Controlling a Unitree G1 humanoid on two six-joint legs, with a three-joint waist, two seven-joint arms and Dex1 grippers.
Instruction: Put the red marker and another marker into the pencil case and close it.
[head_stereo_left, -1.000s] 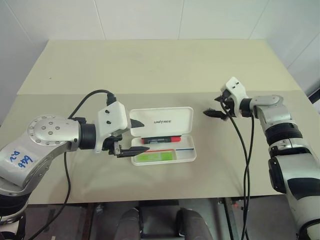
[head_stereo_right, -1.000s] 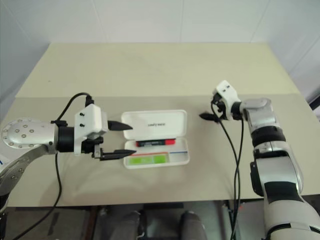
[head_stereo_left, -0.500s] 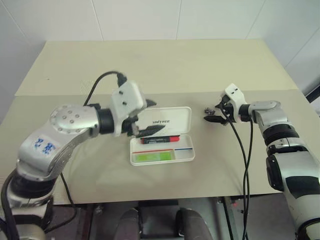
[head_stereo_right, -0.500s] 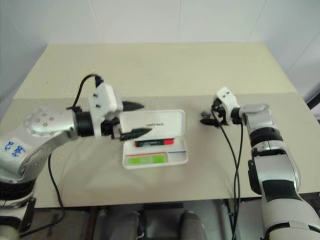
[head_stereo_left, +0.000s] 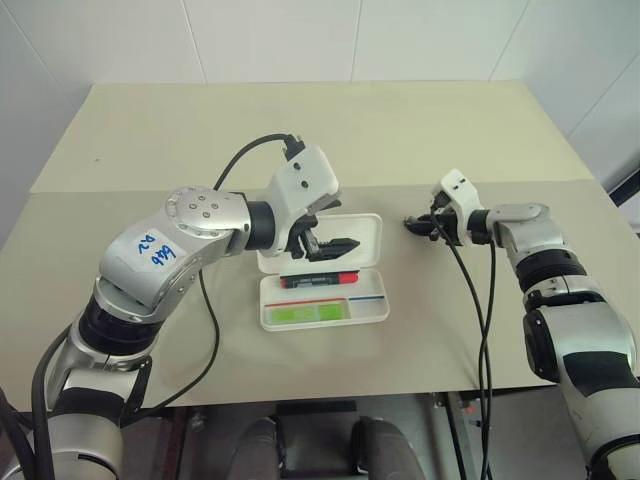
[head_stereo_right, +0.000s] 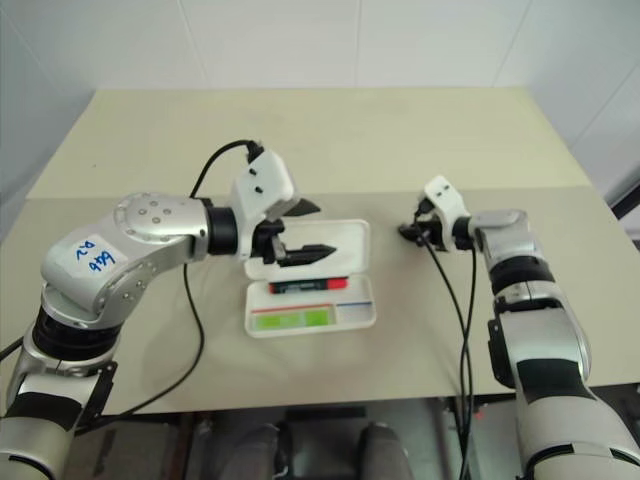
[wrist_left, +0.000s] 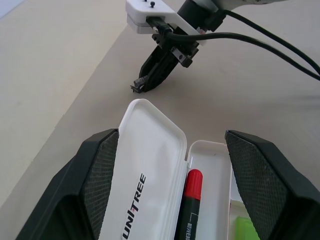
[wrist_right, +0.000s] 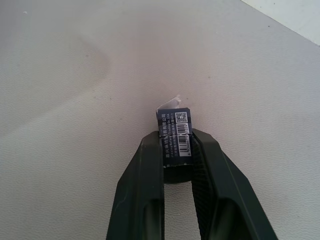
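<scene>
Both markers: the slim red-capped, black-barrelled marker (head_stereo_left: 320, 279) and the flat neon-green highlighter (head_stereo_left: 306, 313) lie inside the flat white hinged plastic pencil case (head_stereo_left: 375, 300), mid-table, its lid (wrist_left: 145, 165) tipped back on the far side.
Step in hand: putting the small dark block in the case, I'd say; after that only the lid is left.
Doing it well: once the block is in, get a fingertip behind the lid's far edge and swing it toward the near side, then press down flat until it latches; keep the base from sliding.
Left gripper (head_stereo_left: 334, 243): jaws wide apart, holding nothing, hovering over the lid, pointing right and slightly down.
Right gripper (wrist_right: 176, 150): off to the right, low over the table, pinched on a small dark barcode-labelled block (wrist_right: 174, 135).
</scene>
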